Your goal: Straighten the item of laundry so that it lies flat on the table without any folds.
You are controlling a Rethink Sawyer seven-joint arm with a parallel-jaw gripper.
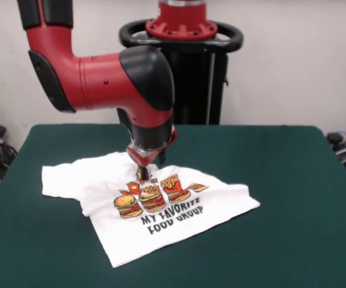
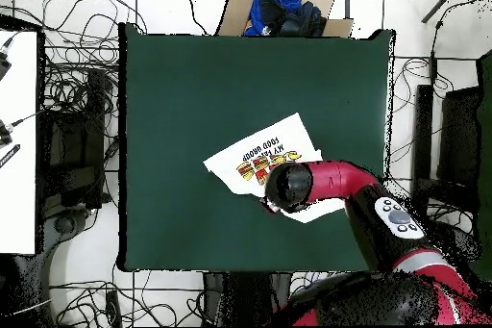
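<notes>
Gripper (image 1: 142, 174) sits on the T-shirt (image 1: 161, 225) just above the burger print; finger opening can't be told. Sleeve side looks rumpled. Any drag risks bunching cloth across the table (image 1: 293, 198).

Table (image 1: 293, 198): dark green top, matt, felt-like nap, no shine anywhere.

T-shirt (image 1: 179, 225): thin white cloth, soft and matt, rumpled in shallow wrinkles at the left sleeve and the far edge; the printed burgers, fries and black lettering lie flat and dull on the weave.

Arm (image 1: 101, 75): smooth moulded shell, red and black, looks like plastic, semi-gloss with soft highlights on the rounded joint.

Pedestal (image 1: 194, 66): black column, looks like painted metal, under a glossy red ring.

Gripper (image 1: 143, 174): dark, finish too small to judge.
</notes>
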